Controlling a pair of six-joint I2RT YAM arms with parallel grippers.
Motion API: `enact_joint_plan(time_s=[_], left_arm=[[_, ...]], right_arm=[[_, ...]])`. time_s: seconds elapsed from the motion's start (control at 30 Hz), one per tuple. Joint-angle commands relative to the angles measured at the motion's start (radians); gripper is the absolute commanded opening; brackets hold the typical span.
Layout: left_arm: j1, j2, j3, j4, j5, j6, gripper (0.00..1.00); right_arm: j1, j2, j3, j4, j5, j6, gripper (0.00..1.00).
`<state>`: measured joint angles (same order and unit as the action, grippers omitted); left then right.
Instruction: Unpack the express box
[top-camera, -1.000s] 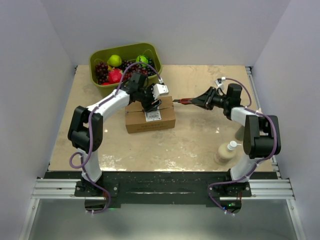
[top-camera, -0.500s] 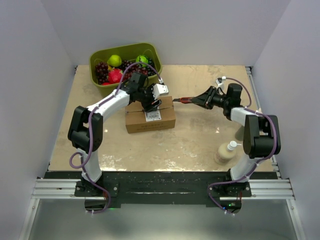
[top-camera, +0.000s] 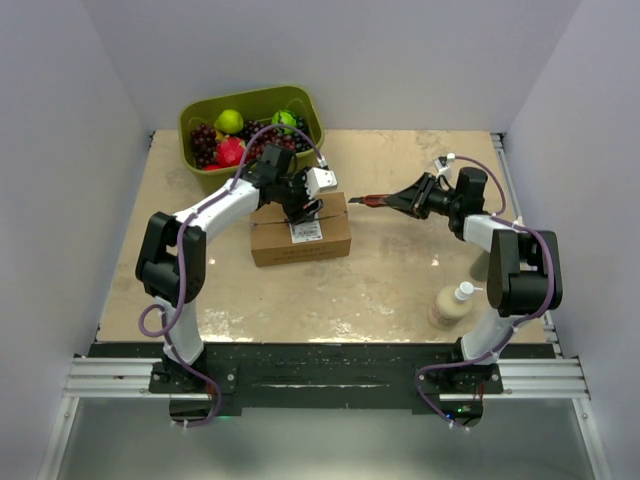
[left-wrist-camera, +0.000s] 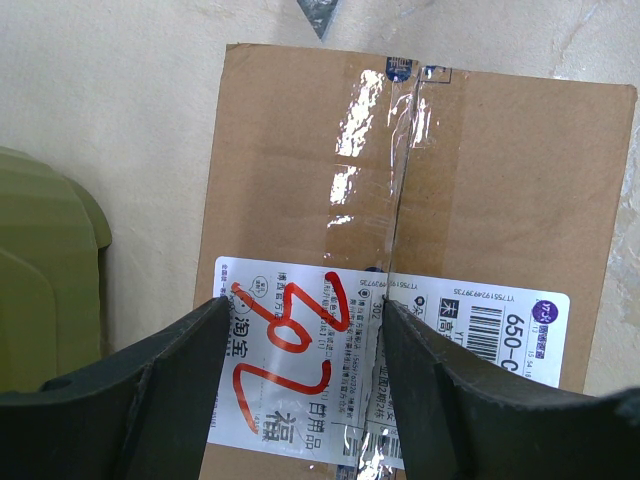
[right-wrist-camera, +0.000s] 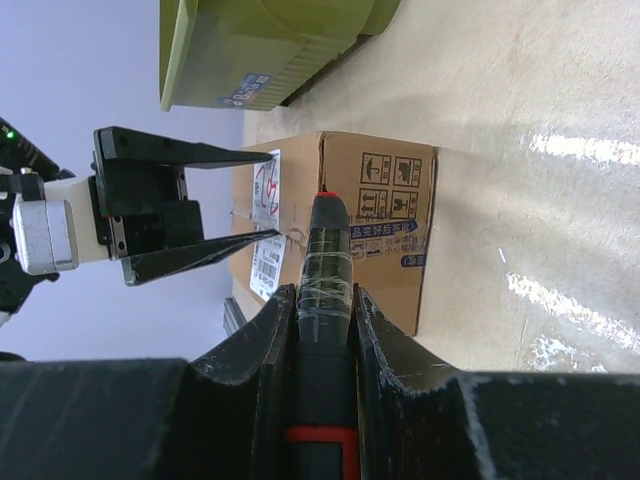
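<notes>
The express box (top-camera: 300, 238) is a brown carton with a white label, red handwriting and clear tape along its seam, and it lies flat at mid-table. My left gripper (top-camera: 305, 207) hovers open just over its top; in the left wrist view the fingers (left-wrist-camera: 150, 400) straddle the label (left-wrist-camera: 330, 370) with nothing between them. From the right, my right gripper (top-camera: 402, 198) is shut on a black, tape-wrapped cutter (top-camera: 370, 200) with a red tip. The cutter (right-wrist-camera: 325, 265) points at the box's right end (right-wrist-camera: 385, 215), just short of it. Its blade tip (left-wrist-camera: 318, 15) shows beyond the box edge.
An olive-green bin (top-camera: 196, 112) of fruit stands at the back left, close behind the box and the left arm. A small cream bottle (top-camera: 452, 305) stands near the right arm's base. White walls enclose the table on three sides.
My right gripper has drawn very slightly to the right with the cutter. The left gripper and the box have not moved.
</notes>
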<state>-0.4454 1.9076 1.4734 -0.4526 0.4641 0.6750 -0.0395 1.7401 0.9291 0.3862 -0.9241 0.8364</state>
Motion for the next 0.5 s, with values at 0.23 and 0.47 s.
enact_joint_plan(time_s=[0.23,0.47], left_arm=[[-0.001,0.071,-0.044,-0.127,-0.064,0.024,0.67],[-0.001,0.08,-0.035,-0.127,-0.064,0.024,0.67]], right_arm=[[0.001,-0.016,-0.016,0.078,-0.053,0.032,0.0],[0.007,-0.014,-0.01,0.048,-0.078,0.02,0.0]])
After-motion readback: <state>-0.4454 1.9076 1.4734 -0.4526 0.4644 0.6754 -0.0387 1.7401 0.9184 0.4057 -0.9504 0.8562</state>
